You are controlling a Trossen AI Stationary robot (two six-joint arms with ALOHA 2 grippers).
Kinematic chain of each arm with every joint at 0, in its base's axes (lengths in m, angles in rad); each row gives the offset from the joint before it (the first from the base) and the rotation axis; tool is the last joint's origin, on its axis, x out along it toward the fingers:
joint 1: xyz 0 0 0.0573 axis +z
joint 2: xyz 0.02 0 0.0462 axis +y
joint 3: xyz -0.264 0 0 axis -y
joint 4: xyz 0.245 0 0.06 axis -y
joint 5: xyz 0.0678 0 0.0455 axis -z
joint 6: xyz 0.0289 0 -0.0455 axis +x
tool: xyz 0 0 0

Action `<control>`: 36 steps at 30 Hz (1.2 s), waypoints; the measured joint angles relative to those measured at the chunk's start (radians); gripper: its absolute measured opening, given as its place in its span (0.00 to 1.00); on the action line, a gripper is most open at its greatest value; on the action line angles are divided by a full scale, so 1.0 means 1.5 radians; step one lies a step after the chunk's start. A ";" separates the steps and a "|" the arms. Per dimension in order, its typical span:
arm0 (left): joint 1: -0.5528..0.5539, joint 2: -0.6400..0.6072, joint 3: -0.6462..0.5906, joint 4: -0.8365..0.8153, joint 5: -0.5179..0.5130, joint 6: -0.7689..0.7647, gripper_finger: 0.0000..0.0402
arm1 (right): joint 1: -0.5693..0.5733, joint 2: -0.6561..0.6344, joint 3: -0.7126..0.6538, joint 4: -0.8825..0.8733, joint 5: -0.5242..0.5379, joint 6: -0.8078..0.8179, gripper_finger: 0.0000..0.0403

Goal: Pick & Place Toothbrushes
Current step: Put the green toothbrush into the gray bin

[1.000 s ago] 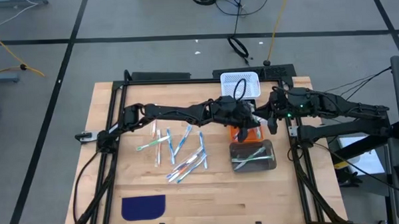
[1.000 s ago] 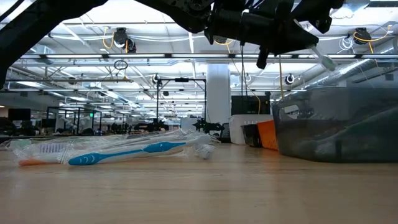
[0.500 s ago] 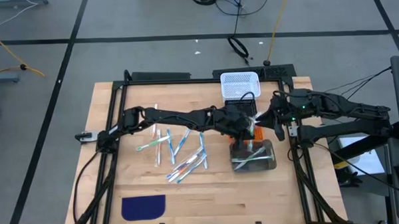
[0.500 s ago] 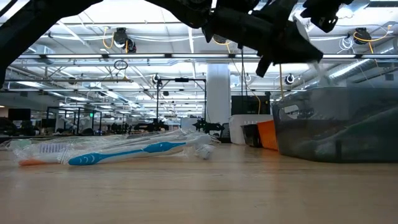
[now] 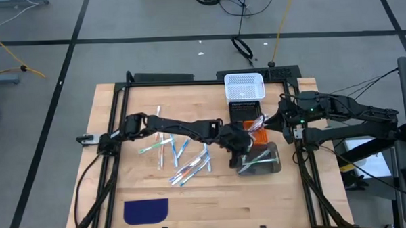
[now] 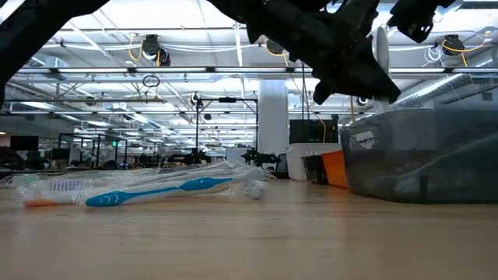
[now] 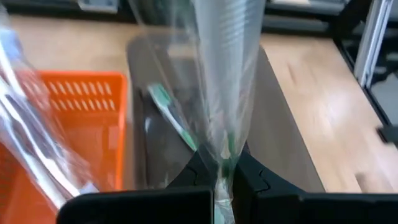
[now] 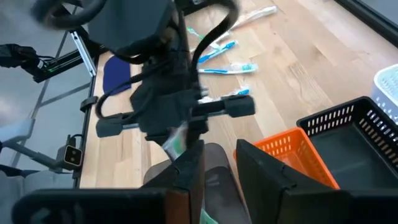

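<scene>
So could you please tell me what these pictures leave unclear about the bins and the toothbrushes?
- Grey bin contents: high view, partly covered by the left tool.
- Orange bin contents: left wrist view, a blurred wrapper hides them.
- Loose toothbrushes: high view, too small to count surely.

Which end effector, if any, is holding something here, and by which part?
The left end effector pinches a wrapped toothbrush at one end, over the grey bin. The right end effector is open and holds nothing.
</scene>
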 joint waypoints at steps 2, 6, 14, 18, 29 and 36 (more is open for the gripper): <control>-0.004 0.000 0.000 -0.016 0.000 0.004 0.02 | 0.000 0.000 0.000 0.000 0.001 -0.004 0.20; -0.008 0.000 0.000 -0.036 0.000 0.004 0.02 | 0.000 0.001 0.000 0.000 0.015 -0.006 0.20; -0.006 0.000 0.000 -0.091 -0.001 0.012 0.02 | -0.001 0.000 0.000 -0.002 0.039 -0.010 0.20; -0.007 0.000 0.000 -0.091 -0.001 0.021 0.05 | -0.001 0.000 0.000 -0.002 0.041 -0.023 0.20; -0.007 0.000 0.000 -0.086 -0.025 0.040 0.20 | -0.001 0.000 0.000 -0.004 0.073 -0.024 0.20; -0.009 0.000 0.000 -0.087 -0.016 0.040 0.33 | -0.001 0.000 0.000 -0.017 0.073 -0.024 0.19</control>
